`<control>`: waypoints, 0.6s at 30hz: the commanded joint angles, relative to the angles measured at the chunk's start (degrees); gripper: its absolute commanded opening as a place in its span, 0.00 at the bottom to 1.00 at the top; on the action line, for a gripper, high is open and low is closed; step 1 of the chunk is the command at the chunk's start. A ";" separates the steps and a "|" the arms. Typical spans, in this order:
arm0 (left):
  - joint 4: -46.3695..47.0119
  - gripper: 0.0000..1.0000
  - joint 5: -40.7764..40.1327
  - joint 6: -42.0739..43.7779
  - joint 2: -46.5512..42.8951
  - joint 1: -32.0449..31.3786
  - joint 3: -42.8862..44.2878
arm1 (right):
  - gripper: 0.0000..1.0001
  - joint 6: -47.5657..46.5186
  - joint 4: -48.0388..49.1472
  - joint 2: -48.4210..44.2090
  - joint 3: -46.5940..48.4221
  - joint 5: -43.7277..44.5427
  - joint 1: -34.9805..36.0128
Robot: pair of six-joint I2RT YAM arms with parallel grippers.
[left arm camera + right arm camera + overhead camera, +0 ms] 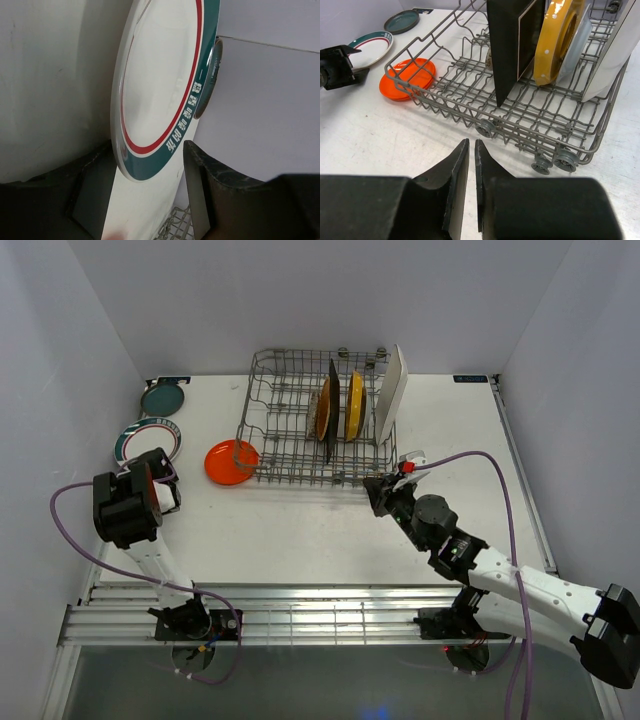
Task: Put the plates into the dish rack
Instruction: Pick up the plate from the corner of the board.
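Teal-rimmed plate (160, 75) between spread fingers (200, 185) of left tool (147, 150), seemingly not yet gripped.

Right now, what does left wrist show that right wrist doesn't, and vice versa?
Left wrist only: lettering on the band of the teal-rimmed plate, whose edge sits between the fingers of the left pincer. Right wrist only: the orange plate on the table beside the dish rack; the dark square plate, yellow plate and white rectangle standing in it; the right pincer, shut. Both: the teal-rimmed plate, plus rack wire, only a scrap of it in left wrist.
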 commanded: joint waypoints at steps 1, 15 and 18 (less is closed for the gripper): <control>-2.31 0.65 -2.17 1.44 1.23 0.24 0.76 | 0.15 0.43 3.50 0.60 0.19 0.01 0.07; -0.82 0.35 -1.29 0.74 6.24 0.42 3.13 | 0.15 0.87 3.94 1.75 0.55 -0.78 0.07; 0.49 0.14 -0.33 0.92 6.15 0.42 2.69 | 0.15 0.96 4.03 2.10 0.63 -0.96 0.07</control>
